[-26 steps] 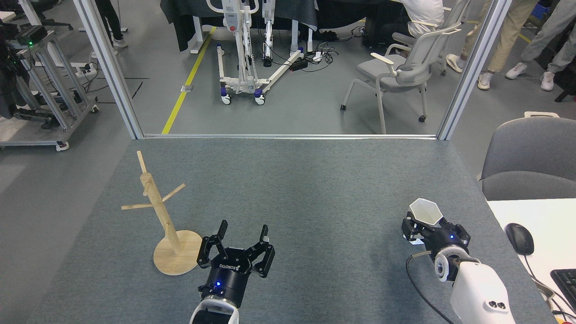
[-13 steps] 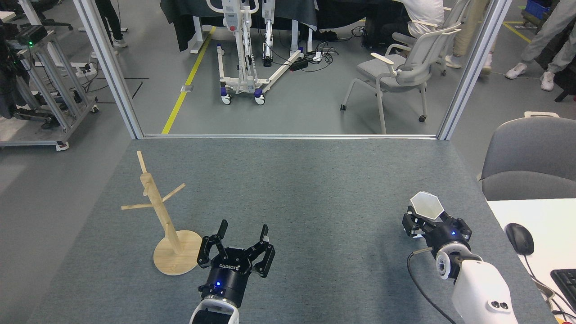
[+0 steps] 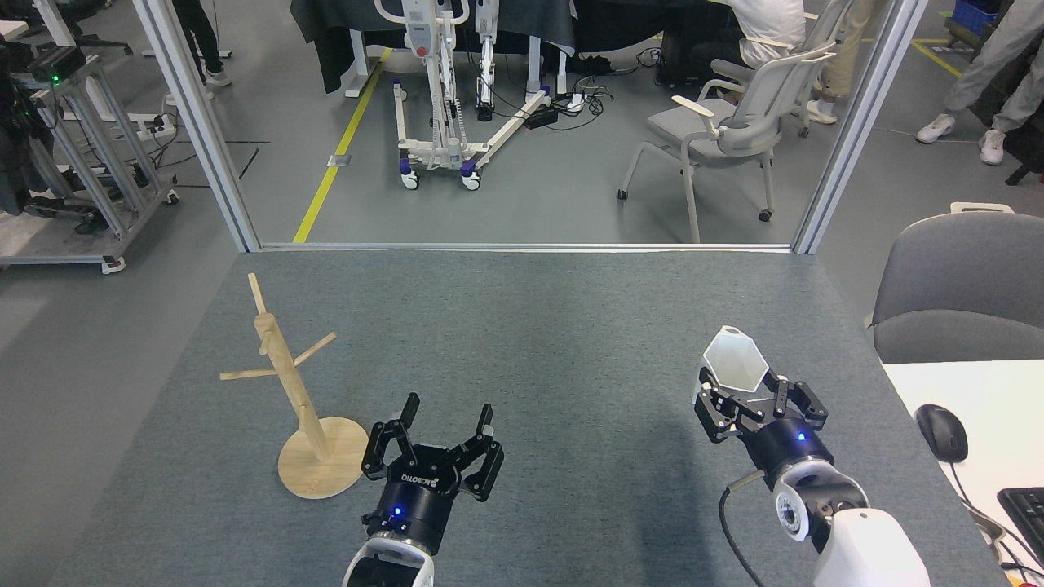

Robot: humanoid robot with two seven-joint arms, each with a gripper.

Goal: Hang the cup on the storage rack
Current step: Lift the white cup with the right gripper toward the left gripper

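Well right of the storage rack (image 3: 306, 408), the right gripper (image 3: 738, 391) clasps the cup (image 3: 734, 360), apparently lifted off the table; hanging remains. Just beside the rack's base, the left gripper (image 3: 444, 420) hovers spread, empty.

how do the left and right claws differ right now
The left claw is open and holds nothing; the right claw is shut on the cup. The left claw sits beside the storage rack; the right claw is far across the table from it. Both are black and point away from the robot.
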